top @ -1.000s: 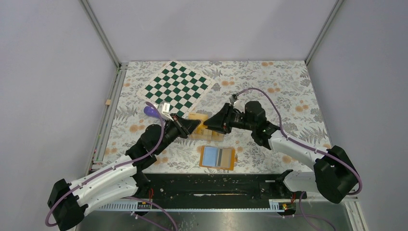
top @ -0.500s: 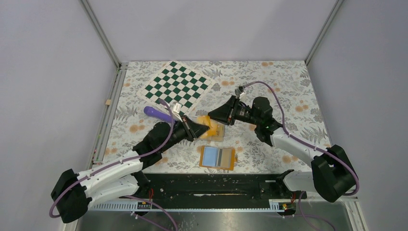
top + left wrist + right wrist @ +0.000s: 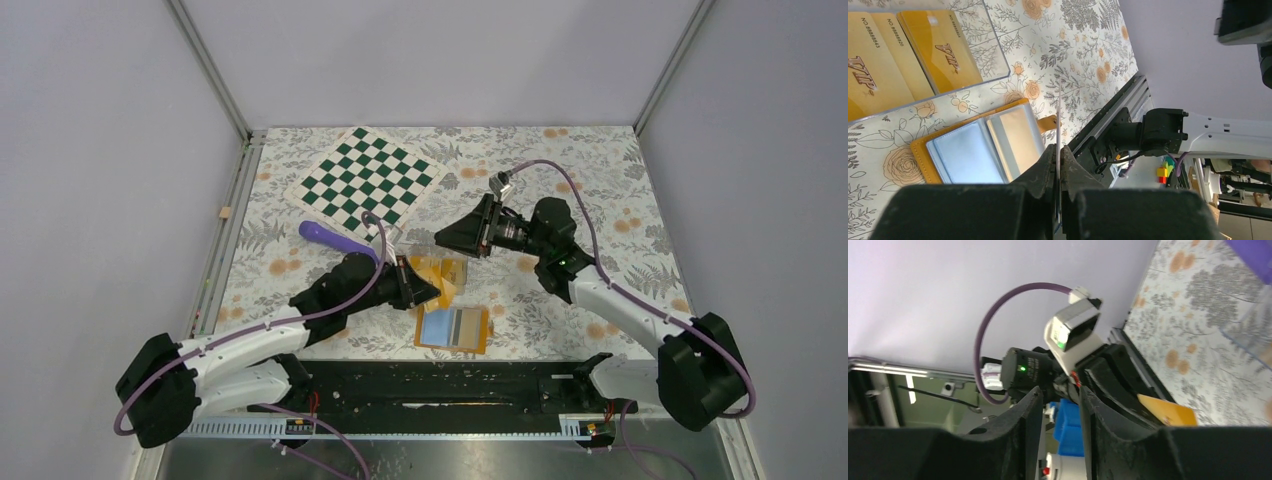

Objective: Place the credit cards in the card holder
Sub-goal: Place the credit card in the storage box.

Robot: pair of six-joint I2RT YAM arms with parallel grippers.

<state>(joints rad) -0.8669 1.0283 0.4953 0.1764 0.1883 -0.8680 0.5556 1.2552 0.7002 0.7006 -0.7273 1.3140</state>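
The card holder point(image 3: 452, 328) lies open near the front edge, orange outside with light-blue and grey pockets; it also shows in the left wrist view point(image 3: 980, 150). My left gripper point(image 3: 433, 286) is shut on a gold credit card point(image 3: 447, 289), held edge-on point(image 3: 1058, 120) just above the holder's far edge. More gold VIP cards point(image 3: 903, 55) lie in a clear tray point(image 3: 432, 262) behind it. My right gripper point(image 3: 444, 240) is open and empty, raised above the tray's far side; its view shows the held card point(image 3: 1168, 413) past its fingers point(image 3: 1033, 405).
A green-and-white chessboard point(image 3: 365, 180) lies at the back left. A purple object point(image 3: 335, 237) lies left of the tray. The black rail point(image 3: 450, 385) runs along the near edge, just in front of the holder.
My left gripper has moved right and toward the front with the card, from the tray to above the holder. My right gripper has drawn back and up from the tray.
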